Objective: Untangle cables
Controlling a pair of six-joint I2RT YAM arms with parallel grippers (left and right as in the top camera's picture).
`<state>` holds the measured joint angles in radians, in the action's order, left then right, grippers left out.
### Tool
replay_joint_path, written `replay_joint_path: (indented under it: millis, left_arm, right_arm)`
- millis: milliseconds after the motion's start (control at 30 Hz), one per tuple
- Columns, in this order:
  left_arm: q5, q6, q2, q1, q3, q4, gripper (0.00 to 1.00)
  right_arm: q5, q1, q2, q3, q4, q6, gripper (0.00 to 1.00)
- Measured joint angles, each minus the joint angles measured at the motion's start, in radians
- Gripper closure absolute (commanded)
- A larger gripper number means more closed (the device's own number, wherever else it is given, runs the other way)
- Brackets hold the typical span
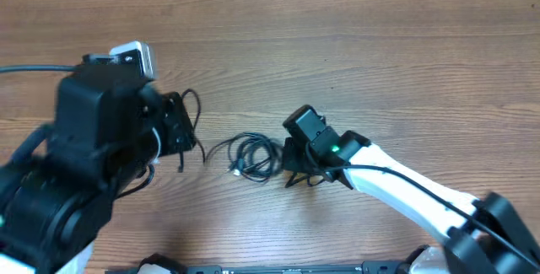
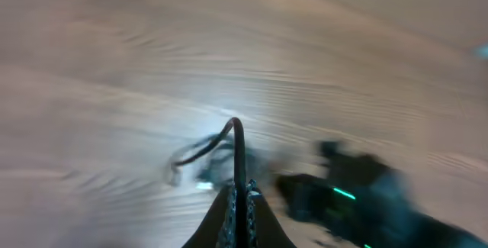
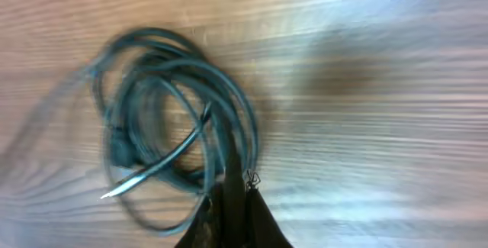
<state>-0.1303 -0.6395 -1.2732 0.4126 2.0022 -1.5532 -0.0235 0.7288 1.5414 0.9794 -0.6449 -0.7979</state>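
Cable [image 1: 253,158] — one: coil [image 3: 242,122] clamped in right pincer [image 3: 238,183], loose cord [image 2: 238,141] clamped in left pincer [image 2: 238,193].

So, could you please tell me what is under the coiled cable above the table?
Through the loops of the cable only the bare wooden table shows. The right tool, shut on one strand, covers the coil's edge, and overlapping strands hide what lies beneath them.

The cable hung coiled above the surface [image 1: 380,55] between the claws: the left claw [image 1: 184,131] to its left, the right claw [image 1: 285,161] at its right edge.
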Motion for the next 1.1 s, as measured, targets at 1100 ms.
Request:
replay_joint_path:
  millis: [1100]
  left_arm:
    - [-0.196,-0.088,-0.344,0.000,-0.004,-0.132,0.96]
  right_arm:
    - [0.657,-0.001,-0.520,0.330,-0.219,0.238,0.96]
